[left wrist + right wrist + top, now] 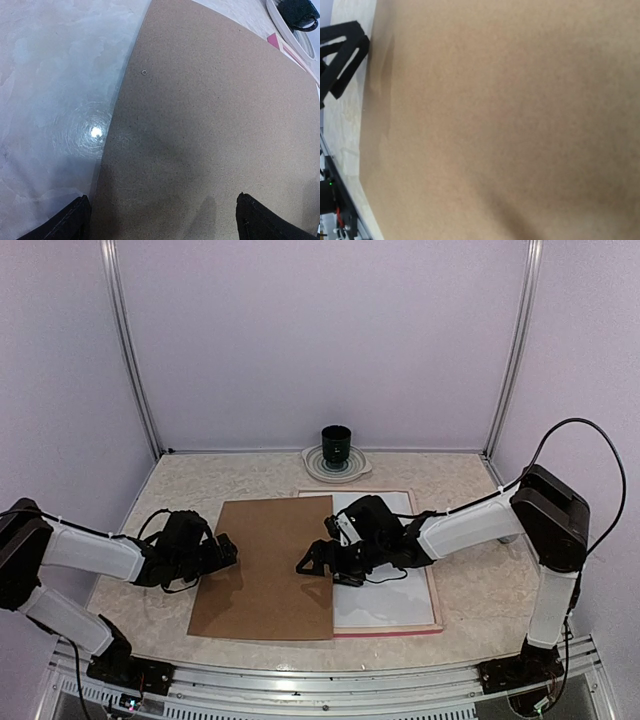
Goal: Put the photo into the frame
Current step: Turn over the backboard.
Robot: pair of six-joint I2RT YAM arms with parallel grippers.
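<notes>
- The brown backing board (265,565) lies flat on the table (200,480). We use it as our landmark.
- The left gripper (222,548) sits low at the board's left edge. Its wrist view shows the fingers (65,225) spread wide, with the board's surface between them and nothing held.
- The right gripper (312,562) hangs over the board's right edge, very close to it. Its jaws are also spread wide and carry nothing. Only the left gripper's dark fingers show in its own wrist view, which the board otherwise fills.
- The frame (390,632) lies to the right of the board, and its left side is tucked beneath the board's right edge. Its pink rim shows along the near side, and a white sheet (385,605) fills the inside.
- We cannot find the photo in any view. It may be under the board or face down in the frame, but we cannot tell which.
- A dark cup (336,440) on a saucer (312,468) stands behind the board, well apart from it.
- We judge that the step in hand is handling the backing board, with both arms placed at opposite edges of it.
- The next move likely calls for a low, shallow pinch on the thin edges from both sides. The board would then need a level lift or slide that does not drag the frame along.
- Until the photo shows, we cannot say whether the board should go onto the frame or clear of it.
</notes>
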